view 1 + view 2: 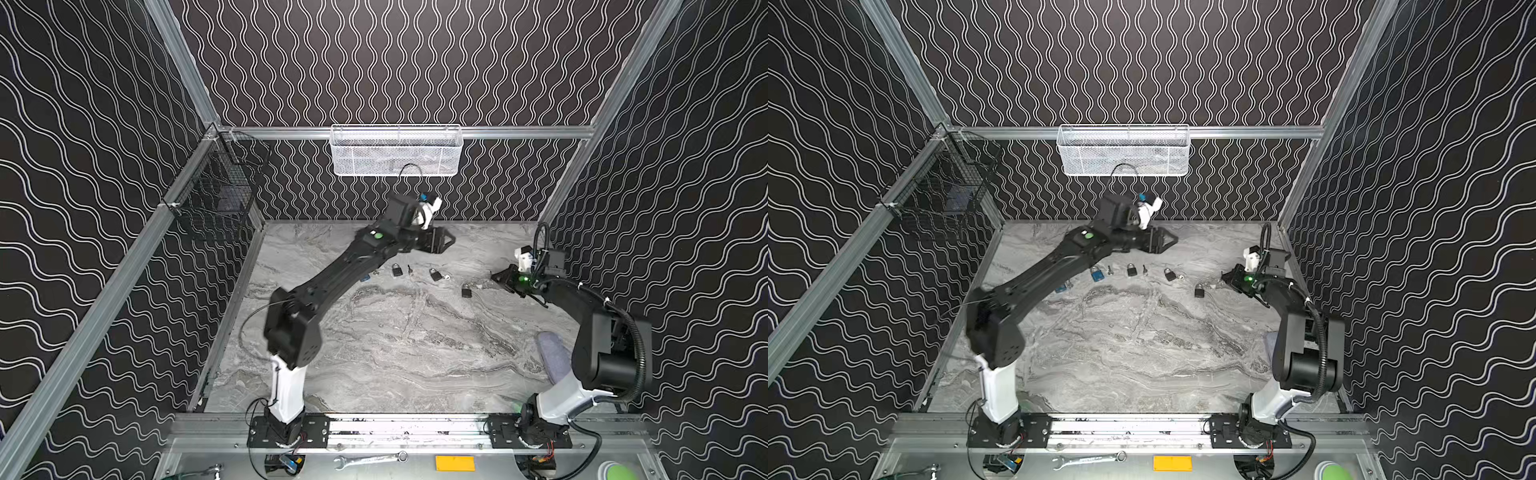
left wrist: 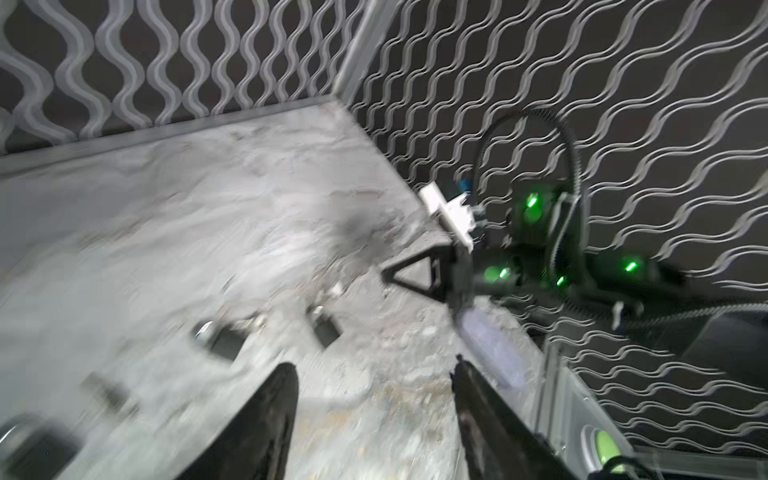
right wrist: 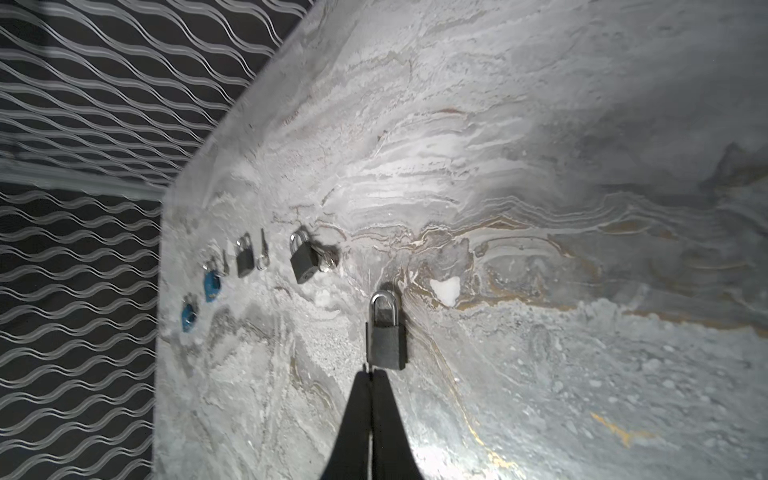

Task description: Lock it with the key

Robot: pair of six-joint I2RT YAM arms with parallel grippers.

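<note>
Several small padlocks lie in a row across the far half of the marble table. The dark ones include one (image 1: 397, 270), another (image 1: 435, 274) and the rightmost padlock (image 1: 466, 291) (image 3: 386, 340). Two blue padlocks (image 1: 1096, 274) lie at the left end, partly under my left arm. A loose key (image 1: 409, 271) (image 3: 264, 249) rests between two dark padlocks. My left gripper (image 1: 449, 241) (image 2: 374, 374) hangs above the row, open and empty, blurred in its wrist view. My right gripper (image 1: 494, 276) (image 3: 370, 374) is shut, tips just short of the rightmost padlock's base. A thin sliver shows at its tips; I cannot tell what it is.
A white mesh basket (image 1: 395, 151) hangs on the back wall and a black wire basket (image 1: 220, 195) on the left rail. A grey-purple pad (image 1: 552, 357) lies by the right arm's base. A wrench (image 1: 370, 459) rests on the front rail.
</note>
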